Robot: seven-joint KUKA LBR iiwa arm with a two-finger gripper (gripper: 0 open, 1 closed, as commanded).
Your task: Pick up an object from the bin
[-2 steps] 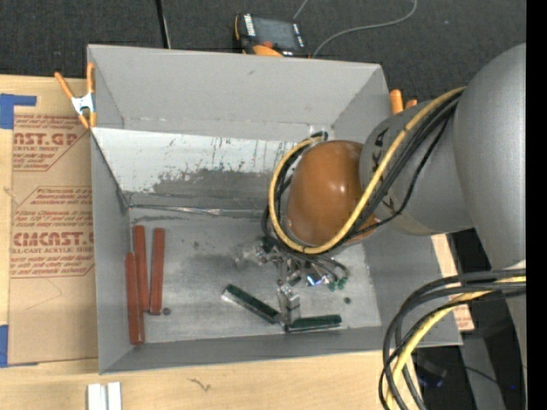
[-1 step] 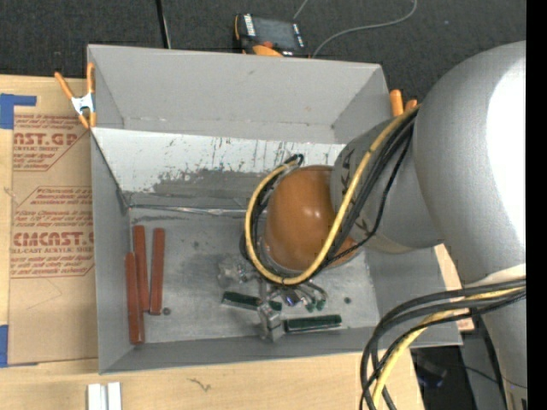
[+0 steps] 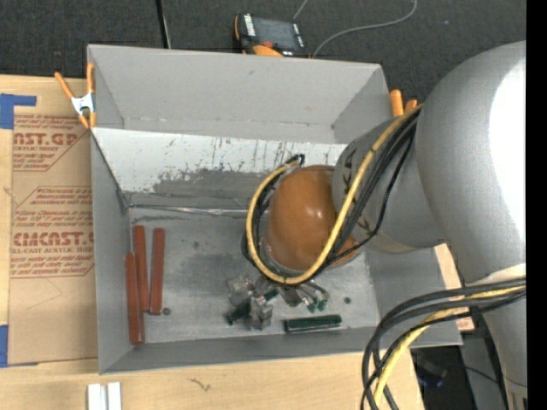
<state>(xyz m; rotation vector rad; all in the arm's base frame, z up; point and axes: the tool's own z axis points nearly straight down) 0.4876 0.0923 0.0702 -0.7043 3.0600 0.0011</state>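
My gripper (image 3: 289, 294) reaches down from under the arm's orange dome to the bin floor near the front wall, right of centre. Just to its left lies a small cluster of grey and green bits (image 3: 248, 304), touching or nearly touching the gripper. A dark green, pen-like bar (image 3: 313, 322) lies flat right below the gripper, along the front wall. How the gripper stands around the cluster is hidden by the dome and cables.
Three red-brown sticks (image 3: 147, 280) lie side by side along the bin's left wall, pointing front to back. The arm with its yellow and black cables covers the bin's right part.
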